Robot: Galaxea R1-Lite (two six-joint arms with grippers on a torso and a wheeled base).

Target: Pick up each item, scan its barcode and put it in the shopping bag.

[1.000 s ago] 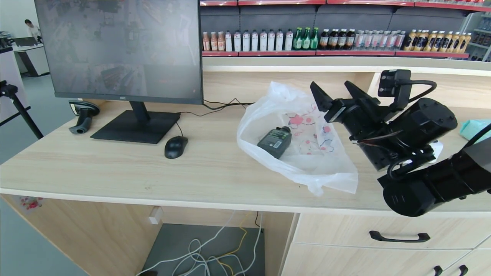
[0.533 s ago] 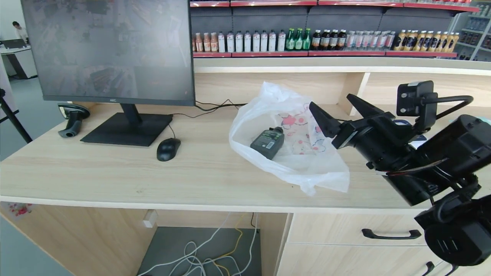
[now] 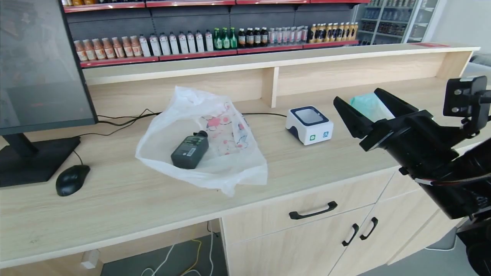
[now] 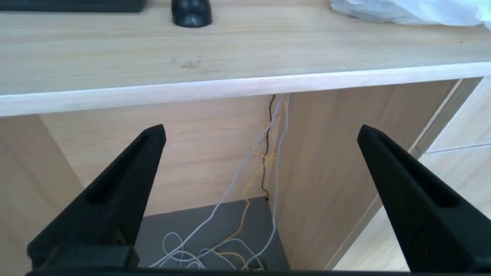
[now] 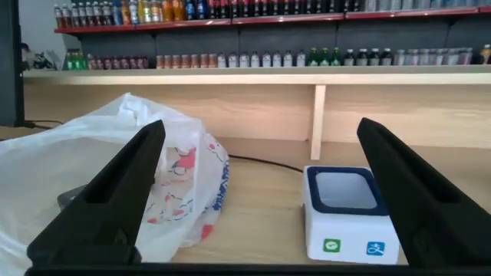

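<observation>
A clear shopping bag (image 3: 215,153) with a red flower print lies on the wooden counter (image 3: 115,199); a dark bottle (image 3: 190,150) with its label up rests inside it. A white barcode scanner (image 3: 308,124) with a dark window stands to the bag's right. My right gripper (image 3: 357,96) hovers open and empty to the scanner's right, aimed at the scanner (image 5: 341,211) and the bag (image 5: 153,176). A teal packet (image 3: 364,106) lies behind its fingers. My left gripper (image 4: 261,132) is open and empty, low in front of the counter's front edge (image 4: 230,84).
A monitor on a black stand (image 3: 27,157) and a black mouse (image 3: 72,179) are at the counter's left. A raised wooden ledge (image 3: 268,65) runs along the back, with bottle shelves behind. Drawers with black handles (image 3: 312,211) and loose cables (image 4: 253,207) lie below the counter.
The head camera has swung right, so the whole scene slid left and the scanner and teal packet came into sight. The right gripper stays open; the bag and bottle lie as before.
</observation>
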